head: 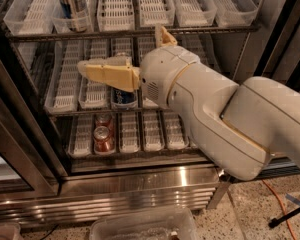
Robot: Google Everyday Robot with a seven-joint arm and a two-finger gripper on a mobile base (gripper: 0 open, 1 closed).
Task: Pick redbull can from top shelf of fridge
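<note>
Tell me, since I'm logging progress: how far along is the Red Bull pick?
Early stage. Done: the fridge stands open and the gripper is at the shelves. In hand: the approach; the gripper hovers at middle-shelf height before a blue can. Left: rise to the top shelf, reach the redbull can standing untouched at its left, grip it, withdraw.

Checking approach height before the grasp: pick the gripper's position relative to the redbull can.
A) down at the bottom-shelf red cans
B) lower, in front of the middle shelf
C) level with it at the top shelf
B: the gripper hangs in front of the middle shelf, below the redbull can standing on the top shelf.
</note>
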